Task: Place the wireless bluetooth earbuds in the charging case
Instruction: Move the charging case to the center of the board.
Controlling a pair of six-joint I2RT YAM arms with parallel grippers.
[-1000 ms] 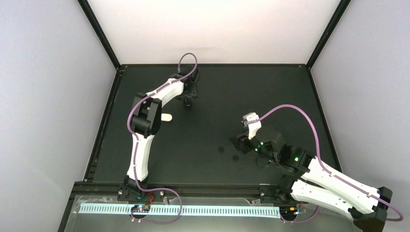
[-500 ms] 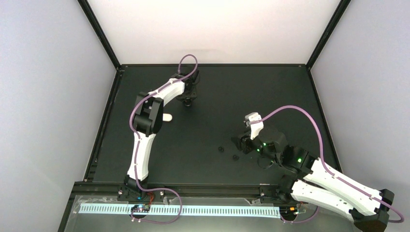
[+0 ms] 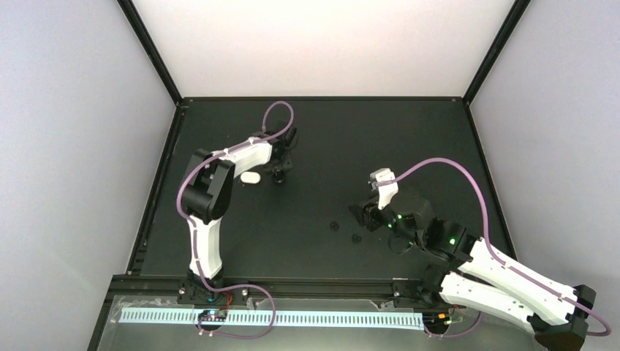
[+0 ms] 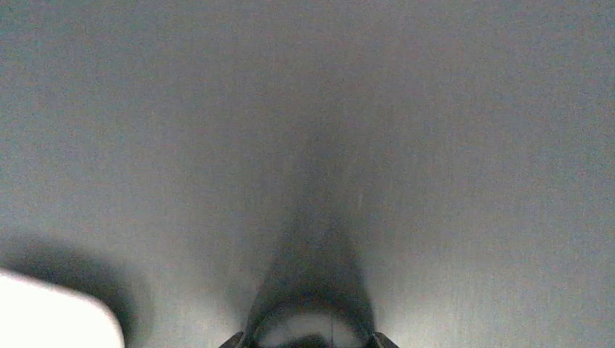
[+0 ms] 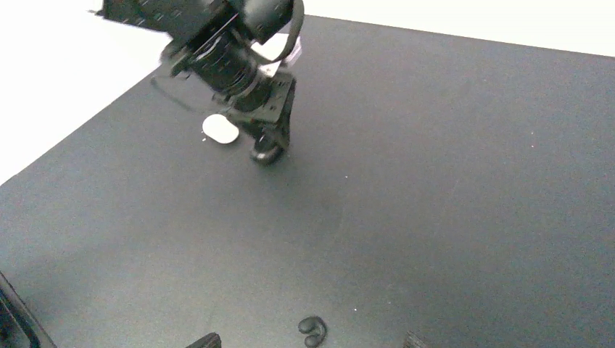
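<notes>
A black earbud (image 5: 312,331) lies on the mat between the wide-apart fingertips of my open right gripper (image 5: 310,342). From above, two black earbuds (image 3: 334,226) (image 3: 357,238) lie just left of that right gripper (image 3: 363,216). My left gripper (image 3: 278,174) is low over the mat left of centre. Its jaws are closed on a black rounded charging case (image 5: 265,154), which fills the bottom of the blurred left wrist view (image 4: 312,319). A white oval case (image 3: 251,178) (image 5: 220,129) lies just to its left, a corner of it showing close up (image 4: 51,315).
The black mat (image 3: 409,139) is ringed by a black frame, with white walls behind and to both sides. The left arm's purple cable (image 3: 274,117) loops above its wrist. The right arm's body (image 3: 504,281) lies across the near right corner.
My left gripper has narrowed its jaws and come nearer and slightly left, ending beside the white case. The left elbow swung left. The right arm has hardly moved.
</notes>
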